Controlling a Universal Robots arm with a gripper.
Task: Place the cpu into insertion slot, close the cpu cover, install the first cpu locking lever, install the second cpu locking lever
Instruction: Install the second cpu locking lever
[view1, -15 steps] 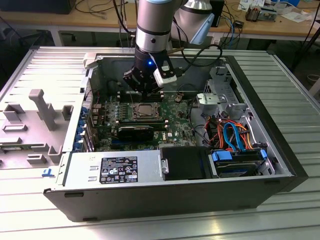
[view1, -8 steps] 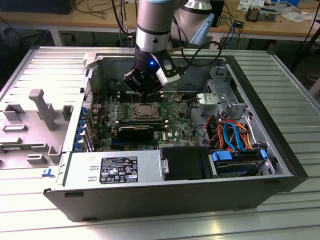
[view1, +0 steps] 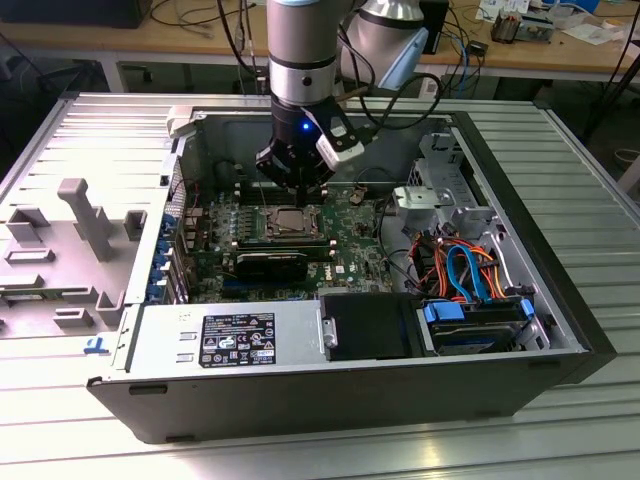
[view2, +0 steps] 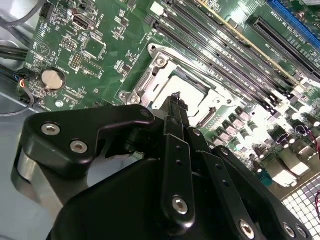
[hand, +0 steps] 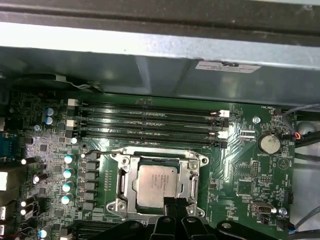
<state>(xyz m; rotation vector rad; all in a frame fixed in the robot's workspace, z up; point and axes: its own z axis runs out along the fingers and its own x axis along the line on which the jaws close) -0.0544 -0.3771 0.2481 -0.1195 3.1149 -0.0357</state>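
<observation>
Clearly the cpu (hand: 156, 184) is seated in the insertion slot (hand: 126, 186), just ahead of the fingers (hand: 170, 206). They are pinched together and empty, their tip by the cpu cover (hand: 193, 172), probably for pushing rather than grasping.

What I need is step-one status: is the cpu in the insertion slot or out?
In. The first wrist view shows the cpu lying flat inside the insertion slot, the cpu cover framing its silver top.
</observation>
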